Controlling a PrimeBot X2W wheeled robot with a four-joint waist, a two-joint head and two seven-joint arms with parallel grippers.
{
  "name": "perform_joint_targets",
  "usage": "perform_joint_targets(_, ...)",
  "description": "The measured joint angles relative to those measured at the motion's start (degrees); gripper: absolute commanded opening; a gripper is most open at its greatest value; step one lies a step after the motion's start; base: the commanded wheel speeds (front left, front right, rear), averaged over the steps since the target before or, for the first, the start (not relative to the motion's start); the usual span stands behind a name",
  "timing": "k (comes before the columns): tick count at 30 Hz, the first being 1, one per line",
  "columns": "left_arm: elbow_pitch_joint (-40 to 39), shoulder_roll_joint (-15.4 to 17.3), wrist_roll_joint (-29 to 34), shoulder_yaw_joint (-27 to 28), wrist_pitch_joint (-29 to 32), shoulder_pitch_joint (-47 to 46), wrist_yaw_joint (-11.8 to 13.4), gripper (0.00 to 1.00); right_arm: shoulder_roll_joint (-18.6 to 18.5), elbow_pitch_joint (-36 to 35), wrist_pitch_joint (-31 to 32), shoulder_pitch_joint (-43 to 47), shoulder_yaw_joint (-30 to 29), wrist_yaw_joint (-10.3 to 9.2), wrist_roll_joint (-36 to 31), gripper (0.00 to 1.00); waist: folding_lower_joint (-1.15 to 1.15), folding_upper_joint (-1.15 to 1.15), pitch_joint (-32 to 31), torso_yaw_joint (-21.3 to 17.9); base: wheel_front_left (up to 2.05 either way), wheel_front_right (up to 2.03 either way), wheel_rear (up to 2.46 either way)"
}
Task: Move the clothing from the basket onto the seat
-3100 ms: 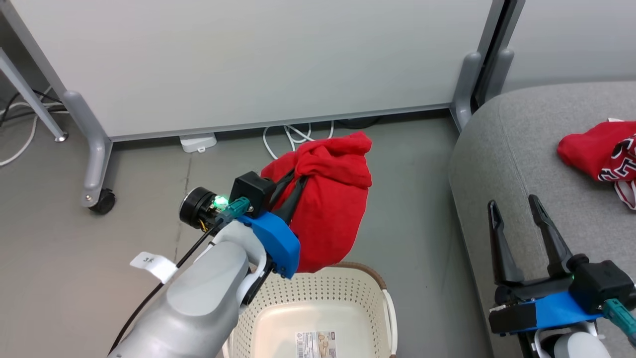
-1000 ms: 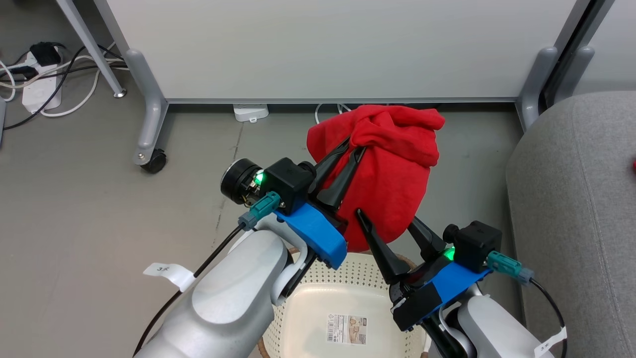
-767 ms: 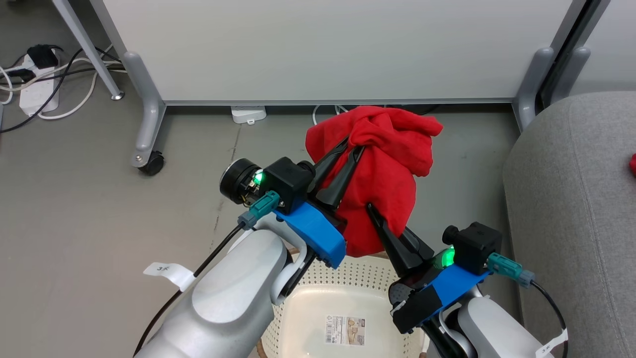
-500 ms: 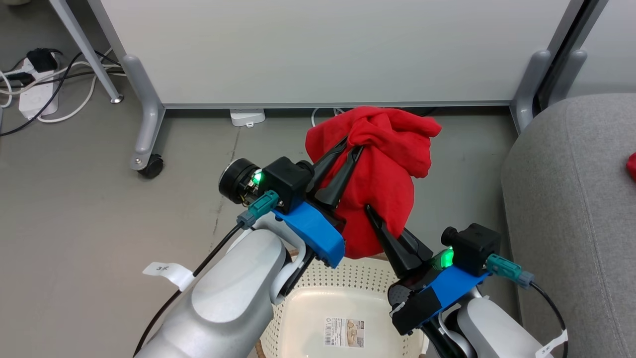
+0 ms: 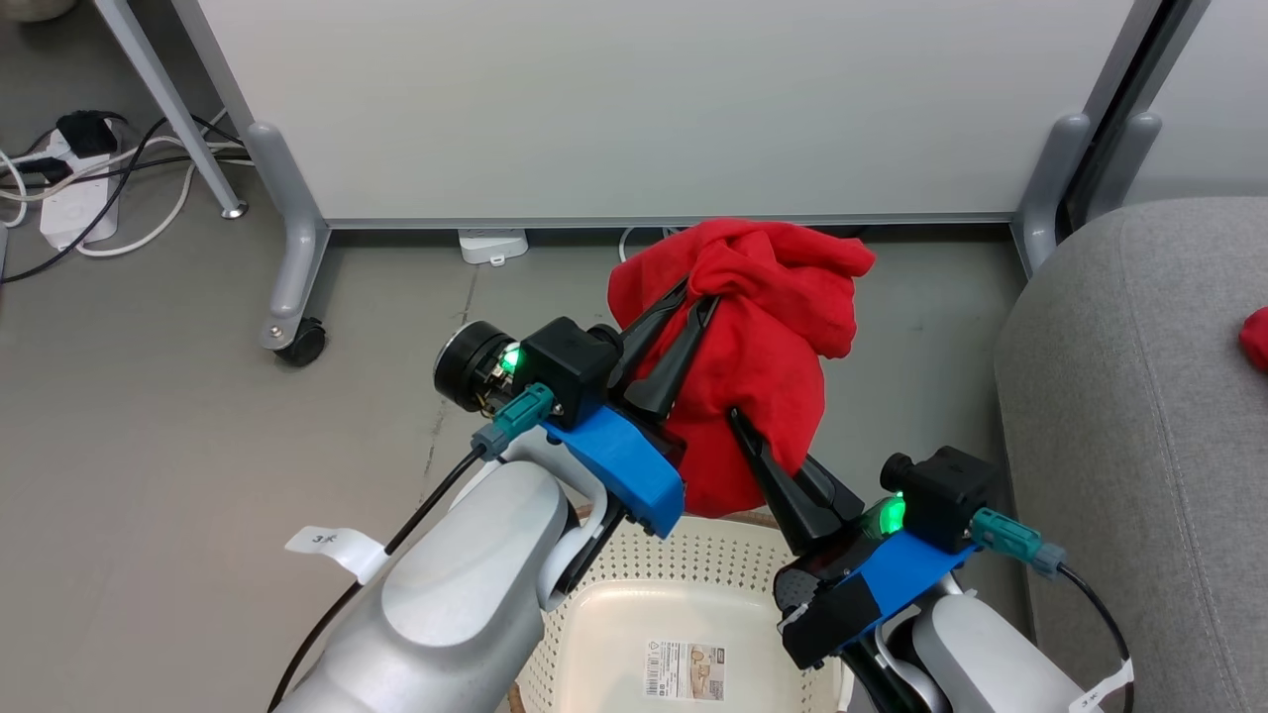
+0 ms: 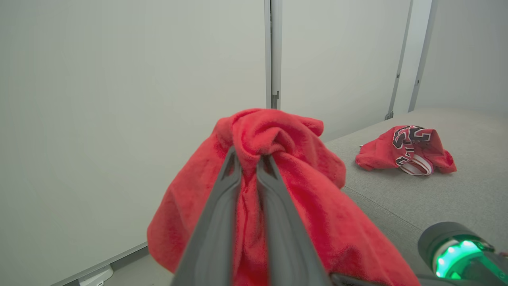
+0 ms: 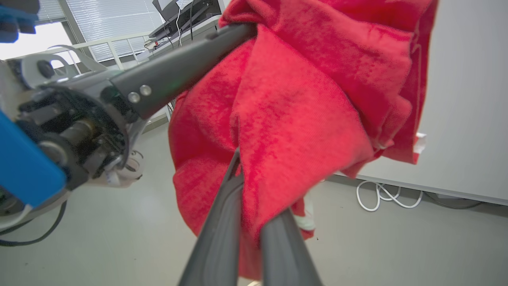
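I've got L tool [image 5: 697, 294] pinched shut on the top bunch of the plain red garment [image 5: 768, 337], holding it up over the basket [image 5: 693, 557]. R tool [image 5: 745, 428] is clamped on a fold lower on its near side, w/ the seat [image 5: 1119, 416] off to the right, where the lettered garment [image 6: 408, 151] already lies. Soft, light, floppy stuff, no stiffness, so I reckon a bunched pinch is the right hold, but loose tails will swing & could snag the basket rim.
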Motion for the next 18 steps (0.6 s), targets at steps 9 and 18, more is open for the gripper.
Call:
perform_joint_targets(9,0.27,-0.12,0.31,0.41,0.0,0.37,-0.04,1.0,-0.19,-0.34,0.0,0.24,0.29,0.0,-0.63,0.0,0.0,0.0,0.0,-0.04,0.0,0.0,0.0)
perform_joint_targets(18,0.34,-0.29,0.87,0.96,-0.04,0.4,-0.04,1.0,-0.35,-0.69,0.0,0.24,0.68,0.0,-0.97,0.0,0.0,0.0,0.08,-0.11,0.0,0.0,0.0)
